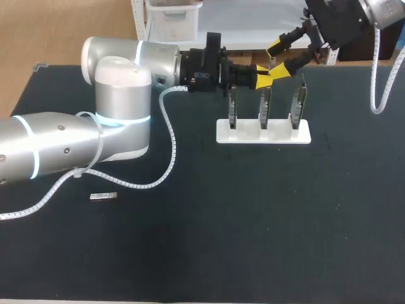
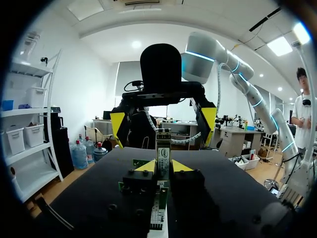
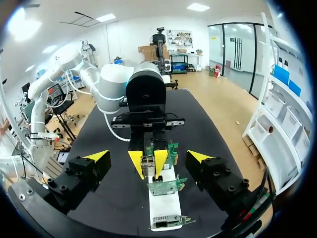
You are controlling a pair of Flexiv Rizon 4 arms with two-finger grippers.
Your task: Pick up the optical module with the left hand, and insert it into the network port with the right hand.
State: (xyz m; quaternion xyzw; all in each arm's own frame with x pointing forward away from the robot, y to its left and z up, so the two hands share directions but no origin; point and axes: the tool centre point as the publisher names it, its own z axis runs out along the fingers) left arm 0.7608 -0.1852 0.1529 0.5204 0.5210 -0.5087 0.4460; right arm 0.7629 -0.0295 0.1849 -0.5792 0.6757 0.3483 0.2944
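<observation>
My left gripper [image 1: 262, 75] is shut on a small metal optical module [image 2: 163, 153], held above the middle card of the rack. In the right wrist view the module [image 3: 147, 161] stands out from the left gripper's yellow tips [image 3: 136, 162]. My right gripper [image 1: 280, 58] faces it from the far right, open wide, with the module in line with the gap and touching neither finger [image 3: 97, 156]. Three green network cards [image 3: 166, 186] stand upright in a white base [image 1: 262, 132] beneath both grippers.
A second optical module [image 1: 104, 197] lies on the dark mat at the near left, beside the left arm's white cable [image 1: 169, 136]. The right arm's cable [image 1: 378, 82] hangs at the far right.
</observation>
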